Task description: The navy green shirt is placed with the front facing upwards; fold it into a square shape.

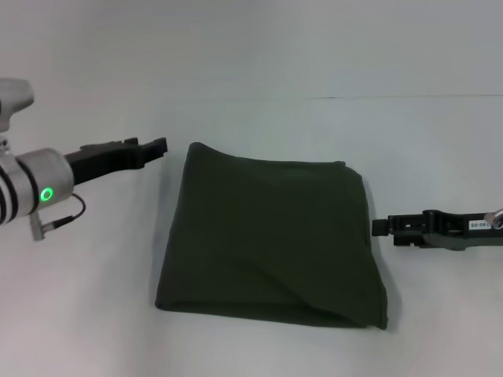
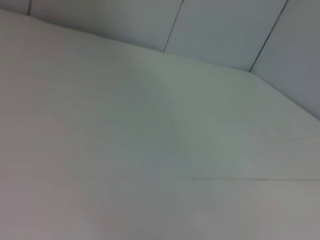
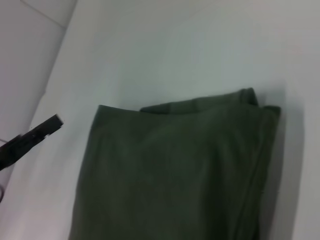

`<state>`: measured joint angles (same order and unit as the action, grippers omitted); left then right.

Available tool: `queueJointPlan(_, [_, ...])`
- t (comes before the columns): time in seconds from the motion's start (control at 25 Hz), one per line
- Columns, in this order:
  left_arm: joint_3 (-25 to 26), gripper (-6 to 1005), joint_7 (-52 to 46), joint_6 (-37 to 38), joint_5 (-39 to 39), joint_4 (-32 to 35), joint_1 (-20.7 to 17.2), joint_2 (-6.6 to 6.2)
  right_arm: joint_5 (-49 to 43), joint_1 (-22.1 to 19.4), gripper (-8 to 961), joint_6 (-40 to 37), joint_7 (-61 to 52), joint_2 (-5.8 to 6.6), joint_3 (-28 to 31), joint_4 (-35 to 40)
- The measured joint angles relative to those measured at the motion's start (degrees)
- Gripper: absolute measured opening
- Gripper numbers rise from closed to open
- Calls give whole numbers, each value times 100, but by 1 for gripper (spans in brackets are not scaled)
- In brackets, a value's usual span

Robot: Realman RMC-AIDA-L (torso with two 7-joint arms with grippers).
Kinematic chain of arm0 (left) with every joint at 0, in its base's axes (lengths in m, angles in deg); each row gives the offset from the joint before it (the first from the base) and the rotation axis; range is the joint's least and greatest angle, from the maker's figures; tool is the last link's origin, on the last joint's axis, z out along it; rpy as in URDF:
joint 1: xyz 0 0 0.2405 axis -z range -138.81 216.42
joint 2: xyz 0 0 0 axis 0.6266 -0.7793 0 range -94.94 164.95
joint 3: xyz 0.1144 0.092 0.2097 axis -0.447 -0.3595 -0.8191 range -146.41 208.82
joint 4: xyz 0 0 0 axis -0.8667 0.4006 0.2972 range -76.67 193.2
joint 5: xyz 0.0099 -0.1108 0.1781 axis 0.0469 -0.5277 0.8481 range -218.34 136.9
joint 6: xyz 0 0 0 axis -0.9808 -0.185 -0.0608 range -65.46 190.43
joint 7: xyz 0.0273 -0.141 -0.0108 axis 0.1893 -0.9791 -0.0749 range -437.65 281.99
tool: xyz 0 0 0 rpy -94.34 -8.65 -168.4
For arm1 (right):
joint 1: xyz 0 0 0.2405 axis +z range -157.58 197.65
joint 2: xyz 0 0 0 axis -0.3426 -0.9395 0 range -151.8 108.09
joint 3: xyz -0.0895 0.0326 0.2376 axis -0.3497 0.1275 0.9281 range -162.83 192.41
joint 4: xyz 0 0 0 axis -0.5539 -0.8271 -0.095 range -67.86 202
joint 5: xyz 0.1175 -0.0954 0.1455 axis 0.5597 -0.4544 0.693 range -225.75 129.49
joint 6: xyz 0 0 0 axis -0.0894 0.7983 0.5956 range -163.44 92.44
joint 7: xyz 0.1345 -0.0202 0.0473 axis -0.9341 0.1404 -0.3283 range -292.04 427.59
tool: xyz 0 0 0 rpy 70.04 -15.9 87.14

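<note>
- navy green shirt [image 1: 271,239] lies folded into a rough square in the middle of the white counter [image 1: 424,133], no lettering or collar showing.
- its near edge looks rounded by the fold; stacked layers show at one corner in the right wrist view, and a faint diagonal crease crosses the top.
- left hand [image 1: 153,147] hovers just beside the shirt's far left corner, apart from the cloth and grasping nothing; whether it is released or clenched i cannot tell.
- right hand [image 1: 380,227] sits just off the right edge, also grasping nothing, state equally unclear.
- judging by this, folding looks essentially done; only tidying edges might remain.
</note>
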<state>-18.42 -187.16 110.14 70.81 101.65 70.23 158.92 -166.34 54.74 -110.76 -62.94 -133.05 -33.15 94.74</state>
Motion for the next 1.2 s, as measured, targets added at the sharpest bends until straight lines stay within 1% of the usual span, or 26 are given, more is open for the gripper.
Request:
queueJointPlan(0.16, [8,582,14,156,0,82,-149,5,-24,89,726,286,6,-53,-29,-224])
queueJointPlan(0.4, [6,581,89,383,50,94,-205,10,-67,207,726,705,13,-243,-146,-251])
queueJointPlan(0.52, [21,581,155,498,53,157,-258,2,-89,272,727,826,10,-307,-193,-254])
queueJointPlan(0.6, [62,581,215,633,53,270,-327,-1,-89,300,727,882,4,-323,-219,-258])
queueJointPlan(0.76, [337,581,393,1322,56,569,-516,-16,-90,312,727,902,-1,-332,-224,-269])
queueJointPlan(0.92, [846,581,887,2586,61,822,-693,-30,-89,310,727,890,-3,-325,-221,-284])
queueJointPlan(1.04, [1218,581,1261,3430,47,880,-770,-35,-89,310,726,918,-5,-298,-213,-339])
queueJointPlan(1.2, [1465,581,1349,3819,23,872,-813,-42,-87,335,726,964,-7,-290,-195,-383])
